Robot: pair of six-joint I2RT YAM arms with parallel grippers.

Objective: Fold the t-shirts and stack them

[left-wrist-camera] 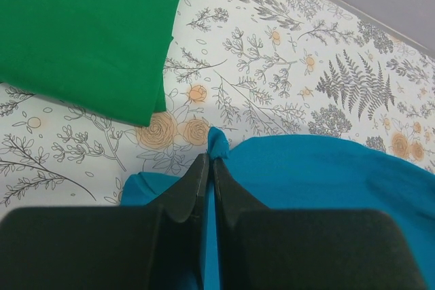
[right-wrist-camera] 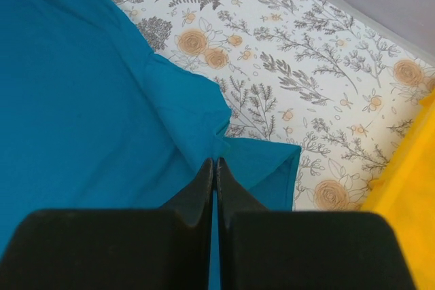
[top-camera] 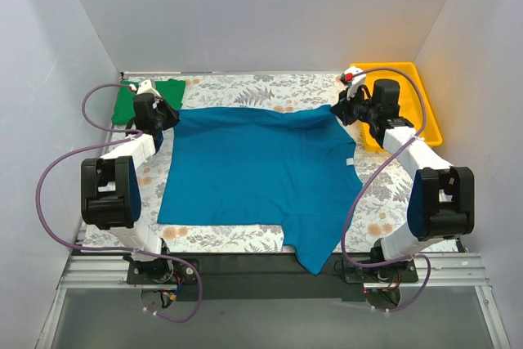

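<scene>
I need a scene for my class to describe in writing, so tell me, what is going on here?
Two robot arms are handling a teal-blue t-shirt that is spread flat on a floral table. The left tool is shut on its far left corner and the right tool on its far right corner. The shirt is not yet folded, and one near corner drapes past the table's near edge. A green t-shirt, apparently folded, lies at the far left, and a yellow tray sits at the far right.
</scene>
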